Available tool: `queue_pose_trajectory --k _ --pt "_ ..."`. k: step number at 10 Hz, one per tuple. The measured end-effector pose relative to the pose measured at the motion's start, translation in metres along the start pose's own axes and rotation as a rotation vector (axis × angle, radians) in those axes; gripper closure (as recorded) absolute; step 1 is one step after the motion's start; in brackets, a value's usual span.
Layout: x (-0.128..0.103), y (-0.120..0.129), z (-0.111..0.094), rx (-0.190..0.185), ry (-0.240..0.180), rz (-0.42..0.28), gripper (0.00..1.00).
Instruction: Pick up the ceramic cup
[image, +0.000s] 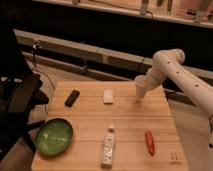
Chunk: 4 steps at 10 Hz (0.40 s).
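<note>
The ceramic cup (140, 88) is a small off-white cup near the far right of the wooden table (90, 120). My gripper (146, 84) is at the end of the white arm that reaches in from the right, and it is shut on the cup's upper part. The cup hangs slightly tilted, with its base just above the tabletop.
A flat white block (108, 96) and a black oblong object (72, 97) lie at the far side. A green bowl (53, 136) sits front left, a white labelled bottle (108, 146) front middle, a red-orange object (149, 140) front right. A black chair (20, 100) stands to the left.
</note>
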<state>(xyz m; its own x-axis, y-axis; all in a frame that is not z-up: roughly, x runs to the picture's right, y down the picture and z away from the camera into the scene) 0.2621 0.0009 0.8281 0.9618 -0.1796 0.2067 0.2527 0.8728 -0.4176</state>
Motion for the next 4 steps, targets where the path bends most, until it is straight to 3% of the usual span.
queue_pose_trajectory --k 4 --pt "0.0003 -0.0029 -0.0039 0.006 0.002 -0.001 1.00"
